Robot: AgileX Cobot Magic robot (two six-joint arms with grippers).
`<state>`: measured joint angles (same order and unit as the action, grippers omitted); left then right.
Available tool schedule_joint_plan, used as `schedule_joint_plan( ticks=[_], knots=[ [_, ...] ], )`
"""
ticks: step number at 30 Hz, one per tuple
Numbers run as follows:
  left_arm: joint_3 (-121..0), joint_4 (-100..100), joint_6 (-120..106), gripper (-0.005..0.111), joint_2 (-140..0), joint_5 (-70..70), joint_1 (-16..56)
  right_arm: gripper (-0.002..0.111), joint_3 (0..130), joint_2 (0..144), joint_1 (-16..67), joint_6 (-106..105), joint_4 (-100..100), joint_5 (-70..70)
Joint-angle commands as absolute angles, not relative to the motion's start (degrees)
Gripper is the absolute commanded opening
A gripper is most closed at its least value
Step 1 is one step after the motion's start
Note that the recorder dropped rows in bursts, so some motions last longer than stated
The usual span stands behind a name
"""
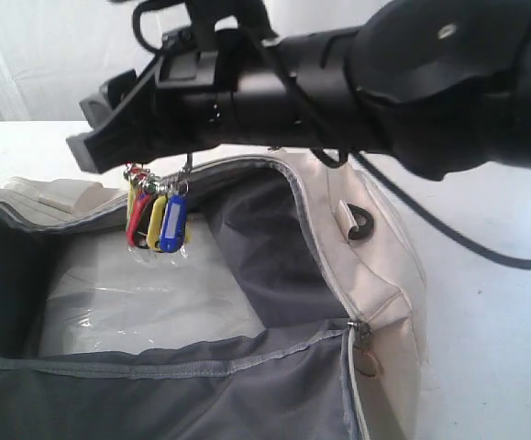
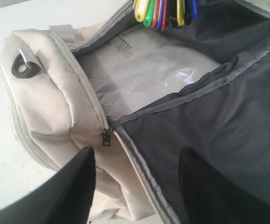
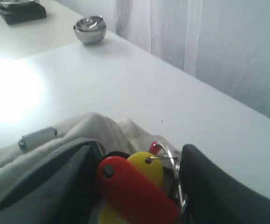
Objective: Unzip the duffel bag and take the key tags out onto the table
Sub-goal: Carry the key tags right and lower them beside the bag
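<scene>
The right arm (image 1: 412,82) lies almost level across the exterior view and reaches from the right side over to the left. At its end the right gripper (image 1: 100,128) points to the left. Its two fingers (image 3: 55,182) grip the key tags (image 1: 160,220), which hang under it in the air. The left gripper (image 2: 137,186) is tilted downward. Its fingers (image 2: 74,186) stand well apart and nothing is between them.

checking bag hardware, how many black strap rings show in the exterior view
1: the ring on the bag's end wall at right of view. The left end is cut off, so another may be hidden.
</scene>
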<state>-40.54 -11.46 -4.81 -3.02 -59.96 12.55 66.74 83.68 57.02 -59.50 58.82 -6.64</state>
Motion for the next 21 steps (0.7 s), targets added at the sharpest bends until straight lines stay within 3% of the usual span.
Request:
schedule_joint_plan(
  ticks=[1,9,21],
  knots=[
    [-40.5,-11.4,-4.4,0.057,-2.7,-61.0,12.7,0.0,66.7,78.4,56.4,-60.3,58.3,-6.4],
    [-40.5,-11.4,-4.4,0.057,-2.7,-61.0,12.7,0.0,65.5,69.2,52.3,-60.2,58.0,-8.9],
    [-40.5,-11.4,-4.4,0.057,-2.7,-61.0,12.7,0.0,52.4,53.1,39.4,-60.1,58.0,-6.1]
  ],
)
